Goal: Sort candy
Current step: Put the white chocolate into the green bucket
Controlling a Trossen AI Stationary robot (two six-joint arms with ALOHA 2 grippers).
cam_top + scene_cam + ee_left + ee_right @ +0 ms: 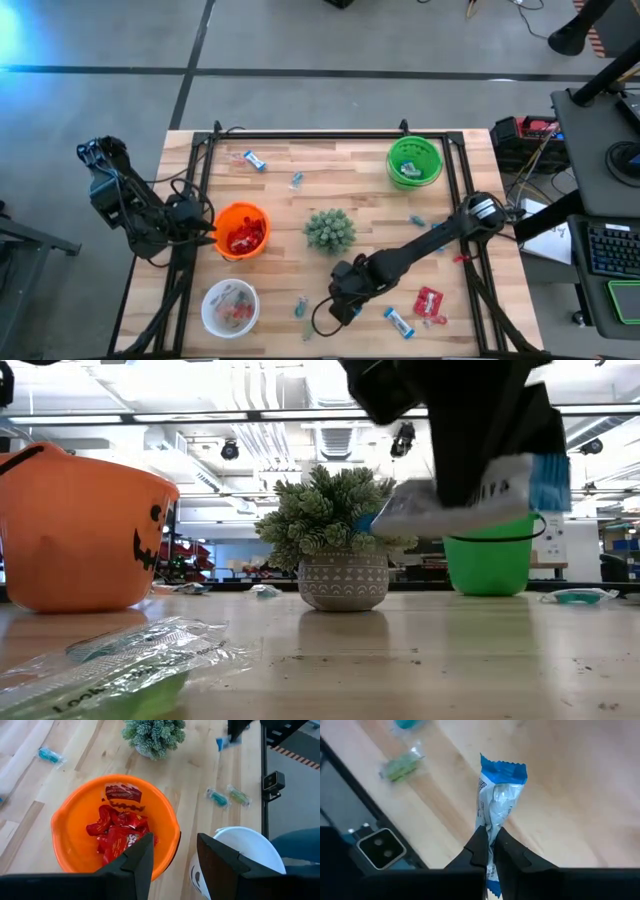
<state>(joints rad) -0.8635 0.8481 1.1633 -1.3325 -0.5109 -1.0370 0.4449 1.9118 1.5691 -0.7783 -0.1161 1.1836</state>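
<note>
Pinched in the right tool (489,851), a blue-and-white bar (498,800) is lifted off the tabletop (370,205); a bowl must be chosen next.

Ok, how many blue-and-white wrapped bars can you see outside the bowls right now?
4. One blue-and-white wrapped bar lies top-left in the high view, one bottom-right, one partly under the right arm, and one is pinched in the right gripper. The green plastic bowl may hide more.
</note>
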